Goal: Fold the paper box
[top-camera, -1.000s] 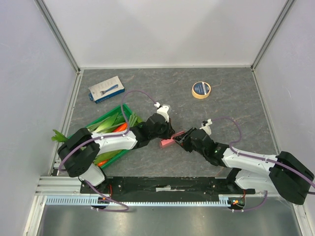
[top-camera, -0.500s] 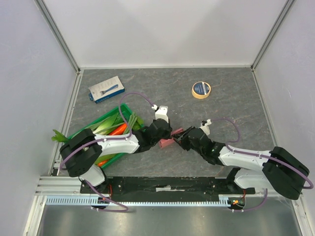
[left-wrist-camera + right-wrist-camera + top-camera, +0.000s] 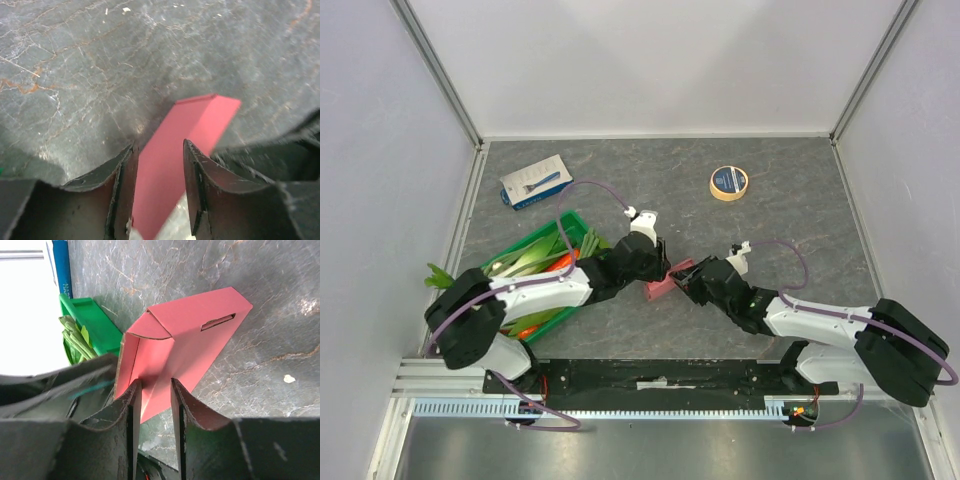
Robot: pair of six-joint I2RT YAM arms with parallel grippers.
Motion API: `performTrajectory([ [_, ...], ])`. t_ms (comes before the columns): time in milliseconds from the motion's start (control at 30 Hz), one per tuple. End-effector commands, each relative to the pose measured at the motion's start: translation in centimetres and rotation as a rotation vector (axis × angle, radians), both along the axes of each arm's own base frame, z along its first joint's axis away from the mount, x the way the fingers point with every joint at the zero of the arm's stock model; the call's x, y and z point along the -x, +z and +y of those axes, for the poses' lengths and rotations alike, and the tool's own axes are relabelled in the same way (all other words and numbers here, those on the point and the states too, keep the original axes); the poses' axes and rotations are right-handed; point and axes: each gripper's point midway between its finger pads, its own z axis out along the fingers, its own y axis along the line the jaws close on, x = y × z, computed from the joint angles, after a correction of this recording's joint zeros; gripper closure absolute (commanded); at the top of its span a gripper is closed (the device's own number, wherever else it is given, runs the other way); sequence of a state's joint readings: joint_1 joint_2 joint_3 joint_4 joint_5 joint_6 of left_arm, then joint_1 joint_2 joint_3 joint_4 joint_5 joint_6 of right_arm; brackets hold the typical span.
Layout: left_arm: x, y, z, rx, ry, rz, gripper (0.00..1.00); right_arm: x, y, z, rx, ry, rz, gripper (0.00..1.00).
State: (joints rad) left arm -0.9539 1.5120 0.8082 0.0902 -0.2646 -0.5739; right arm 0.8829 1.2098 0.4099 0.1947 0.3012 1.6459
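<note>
And here's the paper box (image 3: 660,288), pink card, half-formed, sitting just to the right of the green crate (image 3: 498,268) on the grey marbled table (image 3: 800,230), right between the two arms. The left gripper (image 3: 655,270) comes in from the crate side, the right gripper (image 3: 692,283) from the side away from the crate, and they meet over the box.

On the left wrist camera, the left gripper (image 3: 159,146) has its jaws apart, one finger (image 3: 122,180) on each side of a long pink panel (image 3: 192,122) that runs away across the table. Whether the pads actually touch the card, I cannot tell.

Over to the right wrist camera: the right gripper (image 3: 155,382) is part open at the paper box (image 3: 195,340), fingers (image 3: 131,415) apart at the near part of it. One side wall stands up on the crate side, a curved flap is tucked at the top, and a slot (image 3: 217,322) shows in the flat panel.

The crate holds leafy green stalks and something orange. Beyond the crate lies a blue-and-white flat package (image 3: 535,181). A roll of tape (image 3: 728,183) sits well apart from the crate, far to its right.
</note>
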Motion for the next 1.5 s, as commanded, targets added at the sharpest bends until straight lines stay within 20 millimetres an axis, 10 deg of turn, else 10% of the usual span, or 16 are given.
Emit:
performTrajectory([
  [0, 2.7, 3.4, 0.3, 0.032, -0.137, 0.035, 0.54, -0.9, -1.9, -2.6, 0.142, -0.080, -0.005, 0.64],
  [133, 3.6, 5.8, 2.8, 0.058, -0.129, -0.049, 0.62, -1.1, -1.9, -2.1, 0.149, -0.063, -0.002, 0.64],
  [400, 7.0, 2.0, 5.7, 0.132, -0.103, 0.042, 0.48, -1.2, -1.2, -1.9, 0.196, -0.008, -0.053, 0.58],
  [900, 7.0, 4.6, 5.2, 0.118, -0.087, 0.097, 0.46, -0.4, 9.6, -3.8, 0.762, 0.596, -0.612, 0.16],
  [1467, 6.4, 3.3, 4.4, 0.016, 0.053, 0.302, 0.65, -5.6, 6.5, -4.0, 0.820, 1.027, -0.465, 0.61],
])
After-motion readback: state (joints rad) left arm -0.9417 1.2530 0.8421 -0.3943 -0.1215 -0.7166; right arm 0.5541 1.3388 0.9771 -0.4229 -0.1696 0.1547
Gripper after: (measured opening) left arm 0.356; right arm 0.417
